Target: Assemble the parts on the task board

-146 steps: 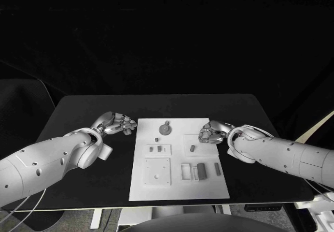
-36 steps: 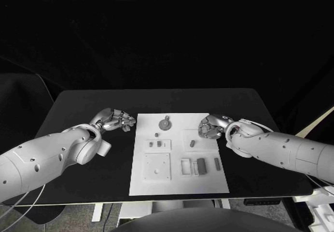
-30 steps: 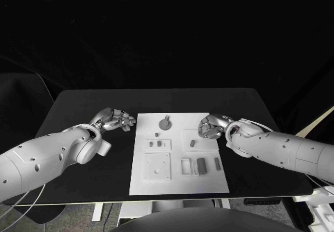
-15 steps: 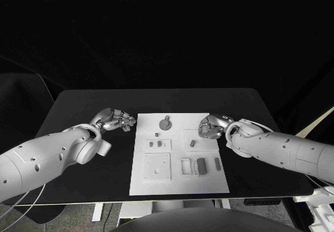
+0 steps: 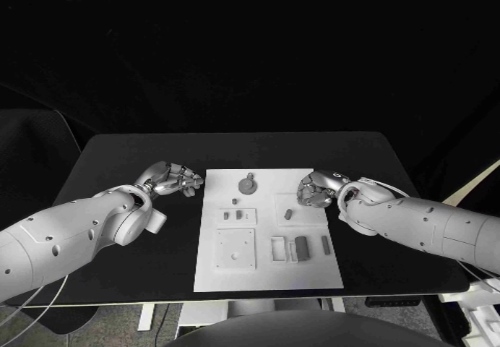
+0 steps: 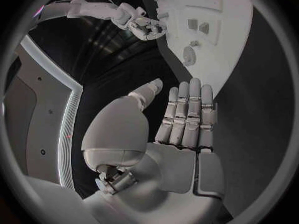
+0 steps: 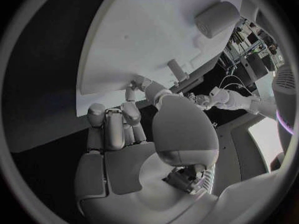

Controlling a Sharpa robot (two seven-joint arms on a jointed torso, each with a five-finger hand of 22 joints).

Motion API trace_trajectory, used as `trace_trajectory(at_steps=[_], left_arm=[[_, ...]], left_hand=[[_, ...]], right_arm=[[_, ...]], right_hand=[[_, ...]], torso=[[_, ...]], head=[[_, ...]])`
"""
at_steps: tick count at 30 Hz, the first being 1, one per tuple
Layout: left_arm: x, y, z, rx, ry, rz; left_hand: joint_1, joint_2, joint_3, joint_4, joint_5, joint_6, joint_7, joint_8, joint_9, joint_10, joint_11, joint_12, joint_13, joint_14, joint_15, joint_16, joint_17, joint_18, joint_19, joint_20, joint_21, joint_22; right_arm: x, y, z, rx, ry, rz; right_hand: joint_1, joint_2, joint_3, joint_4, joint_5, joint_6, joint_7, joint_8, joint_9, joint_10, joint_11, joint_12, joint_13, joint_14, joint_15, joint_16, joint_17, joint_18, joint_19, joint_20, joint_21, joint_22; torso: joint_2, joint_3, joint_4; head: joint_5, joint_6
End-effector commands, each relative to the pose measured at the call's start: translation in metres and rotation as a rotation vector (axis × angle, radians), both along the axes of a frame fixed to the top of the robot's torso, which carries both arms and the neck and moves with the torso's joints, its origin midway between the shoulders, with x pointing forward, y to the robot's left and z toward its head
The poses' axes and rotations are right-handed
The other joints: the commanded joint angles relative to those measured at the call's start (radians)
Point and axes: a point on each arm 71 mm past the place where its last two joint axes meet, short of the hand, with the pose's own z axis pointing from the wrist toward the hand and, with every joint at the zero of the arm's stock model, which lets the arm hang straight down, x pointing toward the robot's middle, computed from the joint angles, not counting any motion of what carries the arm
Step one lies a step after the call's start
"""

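The white task board lies in the middle of the black table. On it are a round grey part, a small upright part, two little parts, a square plate and dark bars. My left hand hovers just off the board's far left edge. In the left wrist view its fingers are stretched out straight and hold nothing. My right hand sits at the board's right edge beside a small dark part. Its fingers are curled in, with nothing visible in them.
Bare black table surrounds the board on all sides. The left wrist view shows my right hand at the board. The right wrist view shows the board, a cylinder part and my left hand beyond.
Over the last second neither hand nor any part has moved. Since the earliest frame only the camera has shifted.
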Motion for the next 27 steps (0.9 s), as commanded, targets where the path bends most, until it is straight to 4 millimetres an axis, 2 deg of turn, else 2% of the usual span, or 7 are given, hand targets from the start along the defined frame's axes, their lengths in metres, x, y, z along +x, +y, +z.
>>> trace_trajectory(at_steps=[1, 19, 24, 27], left_arm=[[-0.0002, -0.0017, 0.0006, -0.011, 0.005, -0.011], [0.0001, -0.0020, 0.0005, -0.011, 0.006, -0.012], [0.0001, -0.0019, 0.0004, -0.011, 0.006, -0.012], [0.0001, -0.0020, 0.0003, -0.011, 0.007, -0.012]], left_hand=[[-0.009, 0.000, -0.005, -0.002, 0.004, -0.003, -0.001, -0.005, 0.001, -0.007, -0.001, -0.007, -0.001, -0.004, 0.001, -0.005, -0.001, 0.005, -0.007, 0.000, -0.004, 0.001], [-0.009, 0.000, -0.005, -0.002, 0.003, -0.005, -0.002, -0.006, 0.001, -0.009, -0.001, -0.008, -0.001, -0.004, 0.001, -0.007, -0.002, 0.005, -0.007, 0.000, -0.004, 0.001], [-0.008, 0.000, -0.005, -0.002, 0.003, -0.005, -0.002, -0.006, 0.001, -0.009, -0.001, -0.008, -0.001, -0.004, 0.001, -0.007, -0.002, 0.005, -0.007, 0.000, -0.005, 0.001], [-0.008, 0.000, -0.005, -0.002, 0.004, -0.005, -0.002, -0.006, 0.001, -0.009, -0.001, -0.008, -0.001, -0.004, 0.001, -0.007, -0.002, 0.005, -0.007, 0.000, -0.005, 0.001]], right_arm=[[-0.0060, 0.0020, -0.0105, -0.021, 0.061, 0.010], [-0.0061, 0.0021, -0.0107, -0.019, 0.066, 0.005], [-0.0062, 0.0014, -0.0107, -0.025, 0.065, 0.003], [-0.0063, 0.0015, -0.0107, -0.032, 0.064, 0.005]], right_hand=[[-0.016, -0.002, -0.007, 0.002, -0.007, 0.021, 0.031, -0.008, -0.003, 0.001, 0.002, -0.004, -0.002, -0.004, 0.002, 0.005, 0.000, 0.012, -0.004, 0.007, 0.039, -0.002], [-0.028, -0.006, -0.013, 0.006, -0.006, 0.017, 0.032, -0.012, -0.004, 0.000, 0.003, -0.004, -0.002, -0.009, 0.003, 0.003, -0.006, 0.011, -0.004, 0.007, 0.039, -0.003], [-0.015, 0.010, -0.001, 0.000, 0.001, 0.019, 0.030, -0.012, -0.003, -0.001, 0.002, -0.005, -0.003, -0.006, 0.002, 0.004, -0.003, 0.014, -0.003, 0.006, 0.038, -0.005], [0.014, 0.023, 0.027, -0.007, -0.007, 0.032, 0.029, -0.008, 0.001, 0.001, 0.000, -0.005, -0.005, -0.002, 0.001, 0.006, 0.000, 0.016, -0.003, 0.004, 0.037, -0.008]], torso=[[0.000, 0.0001, 0.0001], [0.001, 0.0004, 0.0000], [0.001, 0.0002, 0.0005], [0.001, 0.0005, 0.0002]], head=[[0.000, 0.000], [-0.001, -0.002], [-0.002, -0.003], [-0.003, -0.004]])
